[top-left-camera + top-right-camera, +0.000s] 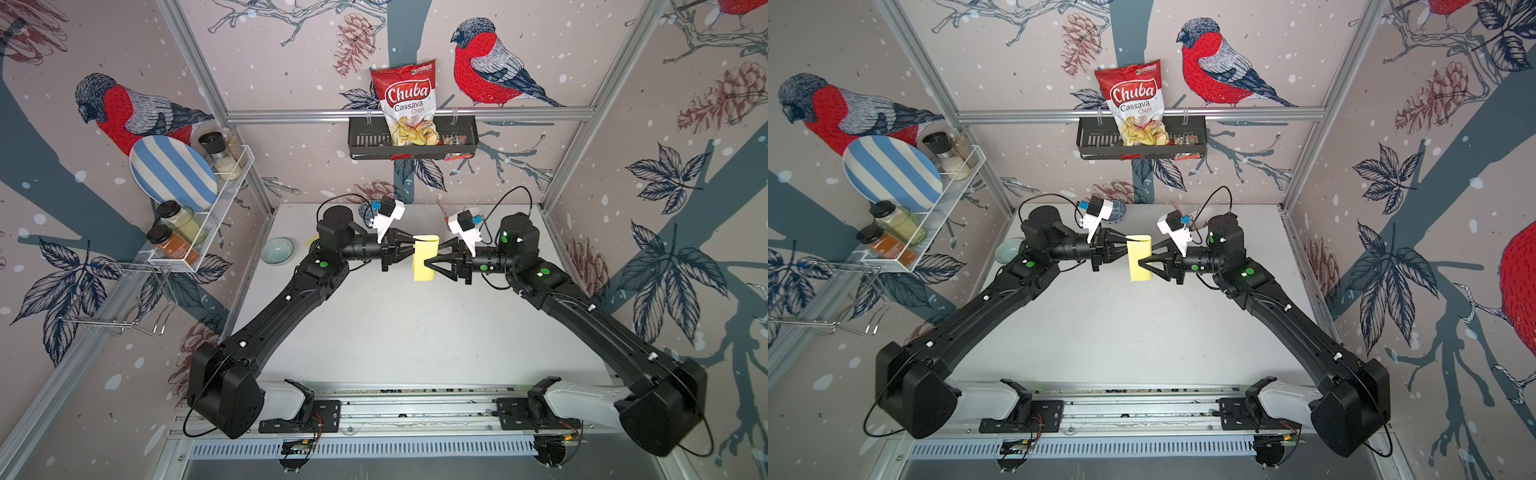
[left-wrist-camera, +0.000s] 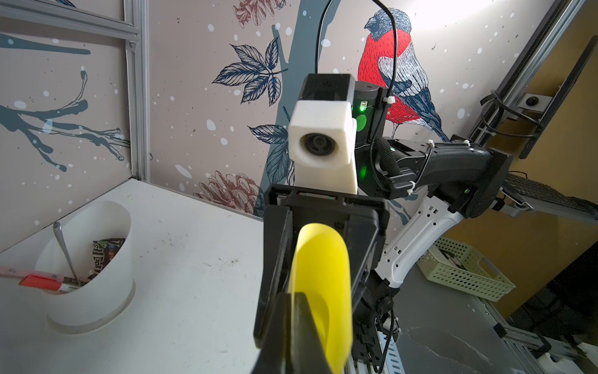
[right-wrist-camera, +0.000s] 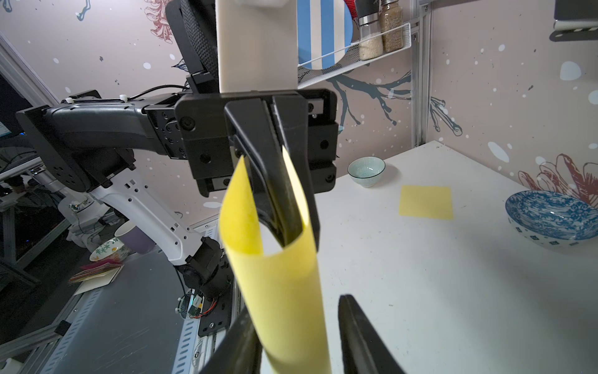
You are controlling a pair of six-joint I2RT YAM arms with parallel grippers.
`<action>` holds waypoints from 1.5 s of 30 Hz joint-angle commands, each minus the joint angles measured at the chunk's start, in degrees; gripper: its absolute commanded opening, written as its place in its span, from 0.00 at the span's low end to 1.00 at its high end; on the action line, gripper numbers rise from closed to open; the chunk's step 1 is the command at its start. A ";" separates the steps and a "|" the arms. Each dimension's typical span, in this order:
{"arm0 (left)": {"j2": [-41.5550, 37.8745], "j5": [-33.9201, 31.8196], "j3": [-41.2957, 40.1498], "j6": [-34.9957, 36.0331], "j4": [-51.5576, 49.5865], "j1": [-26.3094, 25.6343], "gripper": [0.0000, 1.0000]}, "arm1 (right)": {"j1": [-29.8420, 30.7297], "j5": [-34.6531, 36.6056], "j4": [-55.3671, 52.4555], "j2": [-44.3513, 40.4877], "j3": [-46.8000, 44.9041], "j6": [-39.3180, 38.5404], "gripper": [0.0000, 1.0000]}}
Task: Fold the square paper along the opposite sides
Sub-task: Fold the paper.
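The yellow square paper hangs in the air above the white table, bent into a narrow U-shaped loop. My left gripper is shut on only one of the paper's two opposite edges, which the right wrist view shows pinched between its black fingers. The loop's rounded bend points toward my right gripper. That gripper is open, its fingers standing on either side of the bend with a gap on one side.
A second yellow sheet lies flat at the back of the table, between a small pale bowl and a blue patterned bowl. A white cup holding pens stands in the back right corner. Wire racks hang on the walls.
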 commanded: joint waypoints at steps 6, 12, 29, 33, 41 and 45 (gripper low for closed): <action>-0.04 0.78 -0.03 -0.04 1.52 0.04 0.00 | 0.18 -0.13 2.21 -0.03 0.30 0.36 0.42; -0.19 0.80 -0.04 0.08 1.52 0.04 0.00 | 0.27 -0.09 2.15 -0.02 0.26 0.18 0.42; -0.13 0.86 -0.10 0.14 1.51 0.05 0.00 | 0.47 0.08 1.85 0.23 0.32 0.00 0.41; -0.12 0.86 -0.11 0.10 1.48 0.10 0.00 | 0.51 0.06 1.94 0.25 0.29 0.05 0.39; -0.13 0.94 -0.04 0.11 1.48 0.04 0.00 | 0.45 0.11 2.12 0.39 0.32 0.16 0.38; 0.06 1.00 -0.01 0.12 1.43 0.08 0.00 | 0.46 0.02 2.28 0.53 0.41 0.31 0.37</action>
